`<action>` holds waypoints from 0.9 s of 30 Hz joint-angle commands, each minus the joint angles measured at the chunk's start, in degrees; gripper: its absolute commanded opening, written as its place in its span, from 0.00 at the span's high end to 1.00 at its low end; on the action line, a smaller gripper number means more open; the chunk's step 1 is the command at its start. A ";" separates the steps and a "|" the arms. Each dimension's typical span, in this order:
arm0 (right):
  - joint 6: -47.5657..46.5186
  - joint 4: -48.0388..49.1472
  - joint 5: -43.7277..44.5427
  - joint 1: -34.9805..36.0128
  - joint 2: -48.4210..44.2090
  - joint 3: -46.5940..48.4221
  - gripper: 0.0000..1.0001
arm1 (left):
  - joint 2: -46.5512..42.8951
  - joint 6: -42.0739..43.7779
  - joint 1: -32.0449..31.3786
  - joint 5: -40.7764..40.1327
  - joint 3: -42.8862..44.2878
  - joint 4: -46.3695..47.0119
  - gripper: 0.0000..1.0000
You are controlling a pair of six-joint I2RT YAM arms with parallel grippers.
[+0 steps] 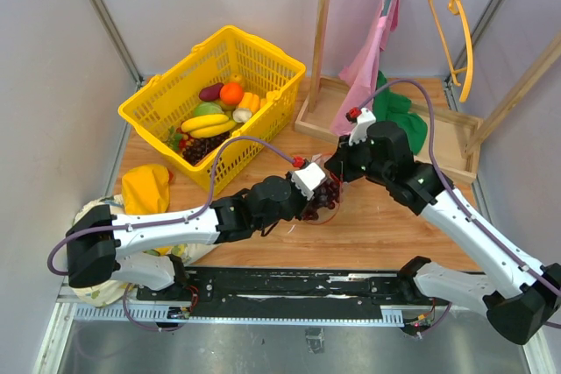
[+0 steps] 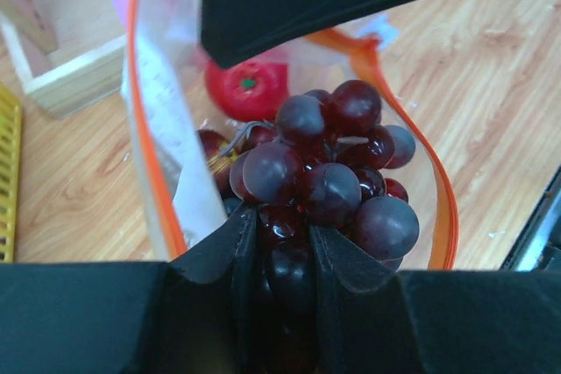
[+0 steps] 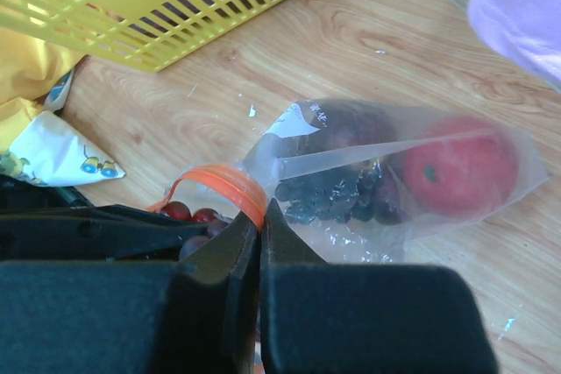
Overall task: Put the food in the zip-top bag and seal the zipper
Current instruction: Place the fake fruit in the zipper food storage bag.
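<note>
Putting grapes (image 2: 324,164) in the bag (image 3: 351,159)
The right gripper (image 3: 261,216) pinches the red strip (image 3: 219,183) to hold the bag open. The left gripper (image 2: 280,225) squeezes the grapes at its mouth.

Apple (image 3: 458,172) in bag (image 3: 351,238) — grapes (image 2: 329,172) seemingly halfway

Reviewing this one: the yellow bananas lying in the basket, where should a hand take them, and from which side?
Probably across the middle of the bananas, coming straight down from above. They lie flat on top of the pile, long and curved, so the short width across the bunch suits a two-finger pinch. The basket walls rise around them and would likely block any approach from the side.
</note>
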 commanded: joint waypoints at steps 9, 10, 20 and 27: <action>2.15 3.07 -10.30 -0.78 2.38 0.01 0.99 | 4.34 4.38 -0.47 4.12 4.04 11.45 1.00; 2.25 2.89 -10.96 -0.78 2.38 0.06 0.99 | 4.76 4.32 -0.51 3.09 4.04 11.90 1.00; 1.76 0.39 -10.49 -0.87 0.38 1.56 0.99 | 9.40 -3.11 1.97 -12.72 2.21 10.19 1.00; 2.43 0.46 -10.31 -0.96 0.29 1.45 0.99 | 15.43 -6.83 3.33 -8.93 3.82 9.08 0.97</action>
